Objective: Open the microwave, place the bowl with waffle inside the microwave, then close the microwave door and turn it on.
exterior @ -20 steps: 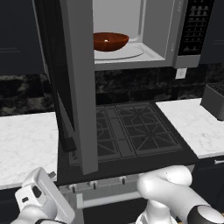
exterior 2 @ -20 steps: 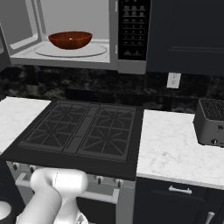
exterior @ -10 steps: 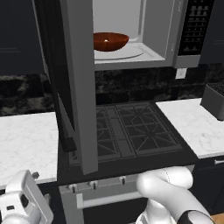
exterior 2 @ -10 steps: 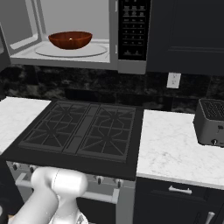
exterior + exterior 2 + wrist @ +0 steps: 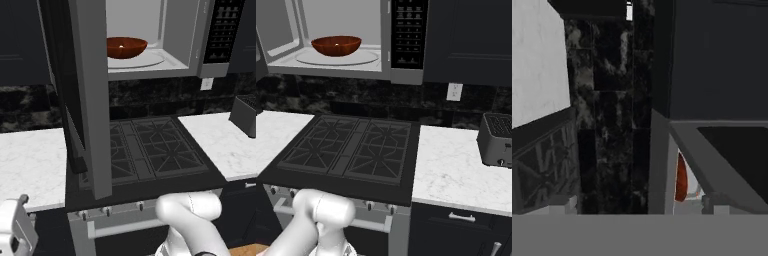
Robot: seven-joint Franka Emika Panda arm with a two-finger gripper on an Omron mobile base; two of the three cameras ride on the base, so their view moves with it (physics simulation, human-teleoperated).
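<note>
1. With the microwave door point(image 5: 90, 95) swung wide open to the left, the microwave point(image 5: 356, 40) cavity is exposed above the stove point(image 5: 351, 150).
2. Bowl point(image 5: 336, 45) sits upright on the turntable plate point(image 5: 363, 58) inside the cavity; in the left base view a small bright glint point(image 5: 120, 47) shows at its centre.
3. Hand view is rolled sideways: a bowl sliver shows past the door edge.
4. Gripper point(image 5: 15, 232) is low at the lower left of the left base view; cannot tell if the fingers are apart or together.
5. Toaster point(image 5: 497, 140) sits on the right counter point(image 5: 448, 170).

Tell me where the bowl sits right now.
The bowl rests on the round turntable inside the open microwave, left of its black button panel and above the stove.
</note>
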